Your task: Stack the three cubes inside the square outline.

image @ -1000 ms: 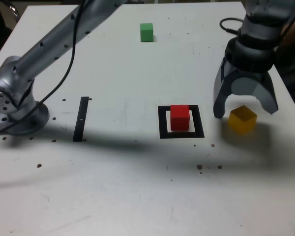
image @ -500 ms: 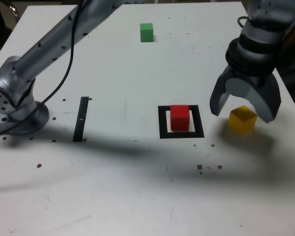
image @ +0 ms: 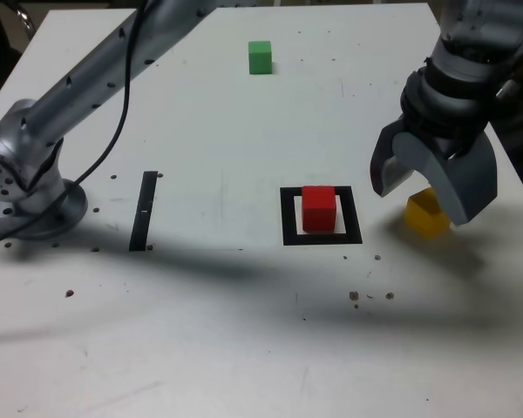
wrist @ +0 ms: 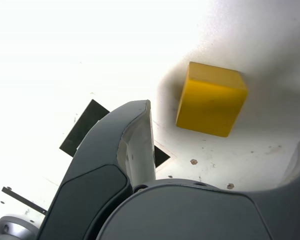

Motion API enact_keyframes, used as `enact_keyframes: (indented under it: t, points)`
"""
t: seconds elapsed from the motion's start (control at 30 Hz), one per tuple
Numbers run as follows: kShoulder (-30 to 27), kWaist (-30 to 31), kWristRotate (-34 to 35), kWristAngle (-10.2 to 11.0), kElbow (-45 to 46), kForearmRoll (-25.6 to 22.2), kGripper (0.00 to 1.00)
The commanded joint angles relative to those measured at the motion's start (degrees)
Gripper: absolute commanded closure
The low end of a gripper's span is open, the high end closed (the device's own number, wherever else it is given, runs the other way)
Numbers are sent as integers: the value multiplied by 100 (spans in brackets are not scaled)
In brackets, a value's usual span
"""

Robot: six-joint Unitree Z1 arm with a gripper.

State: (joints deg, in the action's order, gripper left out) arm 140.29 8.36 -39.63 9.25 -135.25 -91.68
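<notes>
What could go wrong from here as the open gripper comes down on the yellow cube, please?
1. The gripper hangs open over the yellow cube, which sits skewed between the fingers; closing might twist it or pinch its corners.
2. One finger sits toward the red cube in the square outline; drifting that way could knock it.

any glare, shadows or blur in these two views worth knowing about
Wrist view: the table is blown out to near pure white, while the yellow cube stays sharp with a soft shadow around it. Exterior view: even lighting, a long arm shadow across the table, and the open gripper slightly soft, partly hiding the yellow cube.
</notes>
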Motion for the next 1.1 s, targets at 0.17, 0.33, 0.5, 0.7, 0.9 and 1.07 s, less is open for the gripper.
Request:
enact_keyframes:
  t: [0.17,0.33,0.5,0.7,0.9,1.07]
  points:
    - [80,51,-9,64,-138,-63,1]
    - [307,51,-15,105,-364,-87,3]
    - [434,51,-13,101,-480,-106,5]
    - [486,51,-2,90,-520,-114,11]
    - [531,51,35,55,-533,-128,26]
    - [552,54,62,76,-537,-128,51]
